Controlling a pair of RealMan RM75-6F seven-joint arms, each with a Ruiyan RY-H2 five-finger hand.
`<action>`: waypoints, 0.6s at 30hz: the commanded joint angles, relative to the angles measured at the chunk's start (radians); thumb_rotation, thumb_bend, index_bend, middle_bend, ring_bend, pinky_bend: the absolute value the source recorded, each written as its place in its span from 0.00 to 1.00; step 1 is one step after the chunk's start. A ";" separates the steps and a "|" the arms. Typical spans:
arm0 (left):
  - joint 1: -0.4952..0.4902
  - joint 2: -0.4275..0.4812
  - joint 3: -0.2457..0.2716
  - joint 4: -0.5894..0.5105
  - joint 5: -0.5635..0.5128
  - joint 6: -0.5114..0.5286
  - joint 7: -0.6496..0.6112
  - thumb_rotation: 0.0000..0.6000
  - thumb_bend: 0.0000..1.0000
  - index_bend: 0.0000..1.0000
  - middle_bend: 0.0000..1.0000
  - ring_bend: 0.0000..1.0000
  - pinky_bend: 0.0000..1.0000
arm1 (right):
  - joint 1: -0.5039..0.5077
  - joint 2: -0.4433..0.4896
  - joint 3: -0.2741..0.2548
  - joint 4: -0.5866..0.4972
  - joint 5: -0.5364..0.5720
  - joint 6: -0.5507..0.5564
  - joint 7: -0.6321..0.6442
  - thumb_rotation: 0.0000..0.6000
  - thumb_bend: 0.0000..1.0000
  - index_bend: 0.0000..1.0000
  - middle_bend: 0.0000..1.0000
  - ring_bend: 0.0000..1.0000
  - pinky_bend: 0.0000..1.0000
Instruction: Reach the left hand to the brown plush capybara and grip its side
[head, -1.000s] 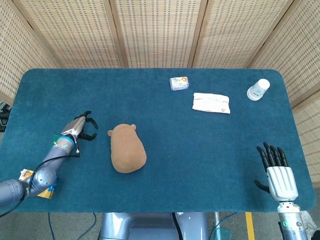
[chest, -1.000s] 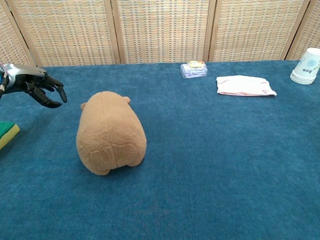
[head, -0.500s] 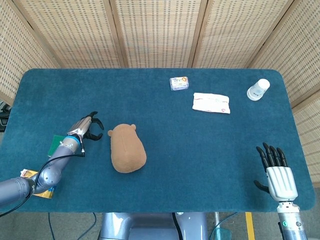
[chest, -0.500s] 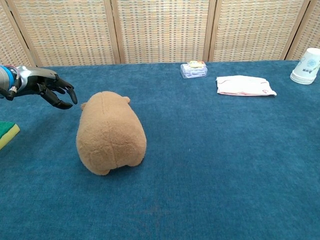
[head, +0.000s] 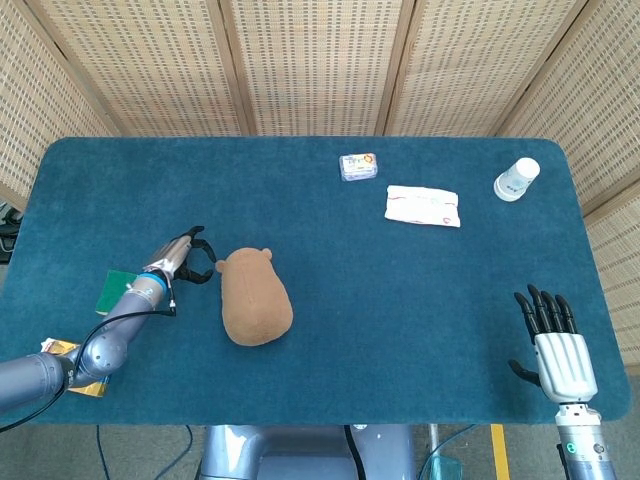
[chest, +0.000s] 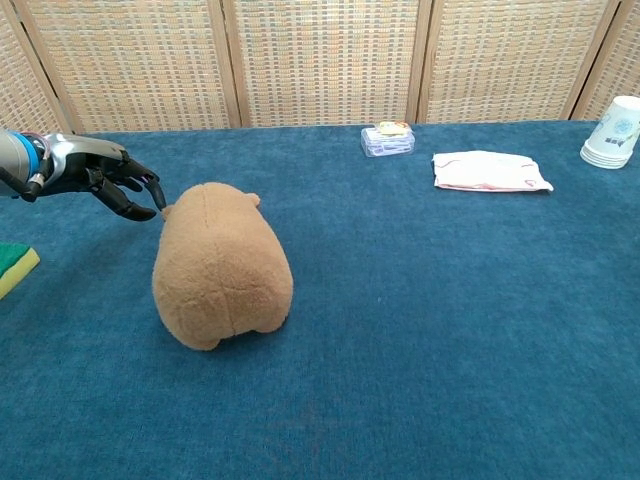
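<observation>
The brown plush capybara (head: 254, 296) (chest: 220, 264) lies on the blue table, left of the middle, its head toward the back. My left hand (head: 187, 257) (chest: 115, 180) hovers just to its left near the head, fingers spread and curved toward the plush, the black fingertips (chest: 152, 194) almost at its ear side; it holds nothing. My right hand (head: 556, 347) hovers open above the table's front right corner, seen only in the head view.
A green sponge (head: 113, 291) (chest: 15, 266) lies under my left forearm, a yellow packet (head: 72, 372) at the front left edge. At the back stand a small clear box (head: 358, 166), a folded white cloth (head: 422, 205) and a white paper cup (head: 516, 179).
My left hand has moved right toward the capybara, from well clear of it to nearly touching its head side. The right hand and the plush stayed still.
</observation>
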 joint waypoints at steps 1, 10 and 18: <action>-0.005 -0.001 0.004 -0.002 -0.002 0.002 -0.001 1.00 0.42 0.45 0.00 0.00 0.00 | 0.000 0.000 -0.001 0.000 -0.001 0.001 0.000 1.00 0.11 0.00 0.00 0.00 0.00; -0.026 -0.007 0.026 -0.005 -0.019 0.019 0.009 1.00 0.42 0.45 0.00 0.00 0.00 | -0.001 0.001 0.000 0.001 -0.004 0.008 0.007 1.00 0.11 0.00 0.00 0.00 0.00; -0.035 -0.013 0.033 0.006 -0.039 0.021 0.002 1.00 0.42 0.45 0.00 0.00 0.00 | -0.001 0.000 -0.003 -0.001 -0.008 0.008 0.012 1.00 0.11 0.00 0.00 0.00 0.00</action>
